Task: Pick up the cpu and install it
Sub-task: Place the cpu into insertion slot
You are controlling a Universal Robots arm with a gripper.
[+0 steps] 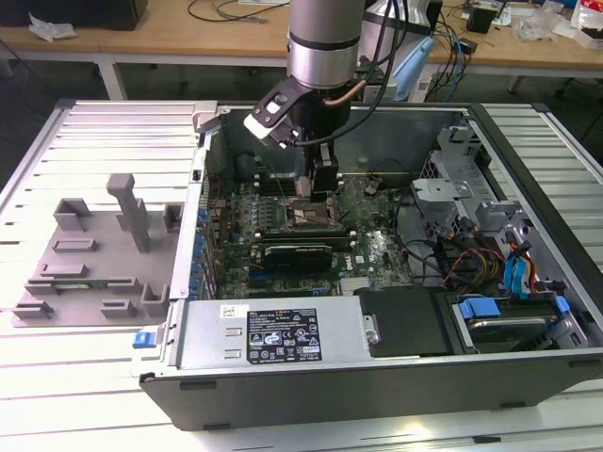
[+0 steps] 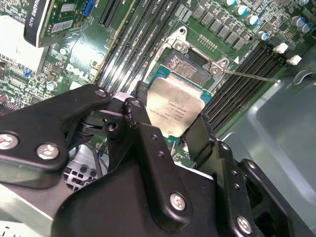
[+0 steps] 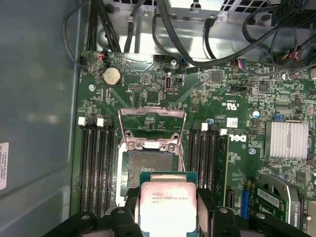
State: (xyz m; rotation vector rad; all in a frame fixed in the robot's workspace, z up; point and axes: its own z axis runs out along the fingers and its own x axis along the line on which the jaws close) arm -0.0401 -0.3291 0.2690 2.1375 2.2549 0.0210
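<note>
In both wrist views my gripper [image 3: 167, 210] is shut on the cpu [image 3: 167, 208], a flat square chip with a silver metal top and green rim [image 2: 174, 106], held by two opposite edges between black fingers [image 2: 143, 136]. It hangs just above the open socket [image 3: 148, 163] on the green motherboard, partly overlapping the socket's near half. The socket's metal load frame [image 3: 152, 129] stands flipped up. In the exterior view the gripper [image 1: 320, 193] reaches down inside the open computer case [image 1: 377, 367] over the motherboard's middle.
Memory slots [image 3: 96, 168] flank the socket on both sides. A finned heatsink [image 3: 289, 139] and black cable bundles [image 3: 197, 44] lie nearby. A grey plastic tray [image 1: 94, 254] with upright blocks sits at the exterior view's left. Drive cages and cables [image 1: 490, 254] fill the case's right.
</note>
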